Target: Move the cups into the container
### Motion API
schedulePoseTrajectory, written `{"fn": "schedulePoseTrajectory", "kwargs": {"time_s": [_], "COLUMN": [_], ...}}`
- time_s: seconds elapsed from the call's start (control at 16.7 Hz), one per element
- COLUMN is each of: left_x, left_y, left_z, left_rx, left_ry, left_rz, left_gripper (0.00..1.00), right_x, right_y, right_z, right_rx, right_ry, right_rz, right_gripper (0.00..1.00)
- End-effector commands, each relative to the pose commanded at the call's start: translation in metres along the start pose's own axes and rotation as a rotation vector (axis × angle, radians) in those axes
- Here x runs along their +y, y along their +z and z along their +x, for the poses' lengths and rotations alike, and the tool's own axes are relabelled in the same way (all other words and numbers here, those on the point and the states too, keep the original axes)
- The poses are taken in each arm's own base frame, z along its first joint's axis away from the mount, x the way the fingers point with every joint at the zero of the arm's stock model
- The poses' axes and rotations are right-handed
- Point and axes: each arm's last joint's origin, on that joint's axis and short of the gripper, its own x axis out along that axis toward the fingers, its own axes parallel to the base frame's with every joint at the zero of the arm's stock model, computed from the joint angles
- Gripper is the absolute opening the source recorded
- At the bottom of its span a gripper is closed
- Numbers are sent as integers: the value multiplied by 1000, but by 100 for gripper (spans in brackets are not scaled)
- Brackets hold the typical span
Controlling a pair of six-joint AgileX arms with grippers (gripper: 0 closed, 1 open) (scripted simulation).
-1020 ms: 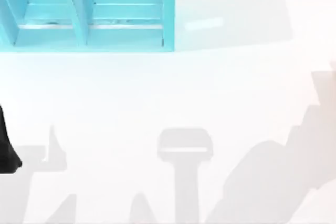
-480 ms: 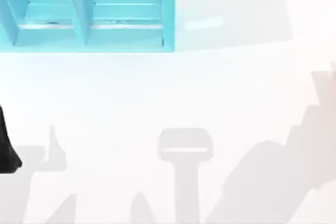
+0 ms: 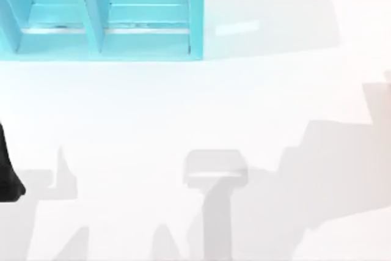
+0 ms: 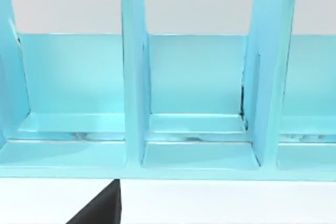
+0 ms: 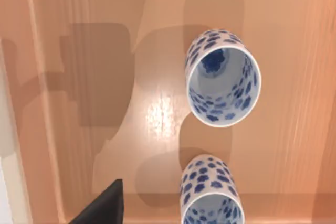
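Two white cups with dark-blue blotches stand upright on a wooden surface in the right wrist view, one cup (image 5: 223,77) near the middle and the other cup (image 5: 211,192) cut off by the picture's edge. A dark part of my right gripper (image 5: 100,205) shows beside them, apart from both. The container (image 3: 101,16) is a light-blue rack with open compartments at the table's back left. In the left wrist view its compartments (image 4: 199,129) hold nothing, and a dark part of my left gripper (image 4: 100,208) is in front of them. My left arm (image 3: 7,172) is at the table's left edge.
The white table (image 3: 201,102) carries grey shadows along its front and right side. The wooden surface (image 5: 105,77) under the cups has a pale border (image 5: 8,156) along one side.
The large shadow at the table's front right has changed shape and spread toward the left. My left arm and the container have not moved.
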Motion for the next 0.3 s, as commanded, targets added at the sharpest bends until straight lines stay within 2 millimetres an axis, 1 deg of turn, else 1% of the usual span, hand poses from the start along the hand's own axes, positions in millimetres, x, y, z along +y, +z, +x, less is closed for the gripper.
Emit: {"fn": "schedulePoseTrajectory", "kwargs": {"time_s": [0.12, 0.18, 0.3], "left_x": [0, 0, 0], "left_y": [0, 0, 0], "left_z": [0, 0, 0], "left_rx": [0, 0, 0], "left_ry": [0, 0, 0], "left_rz": [0, 0, 0], "left_gripper": [100, 100, 100], "right_x": [2, 3, 3], "right_y": [-3, -4, -4], "right_z": [-18, -22, -25], "right_rx": [-1, -1, 0], "right_ry": [0, 0, 0], "right_rz": [-1, -2, -2], "right_gripper": [100, 100, 100]}}
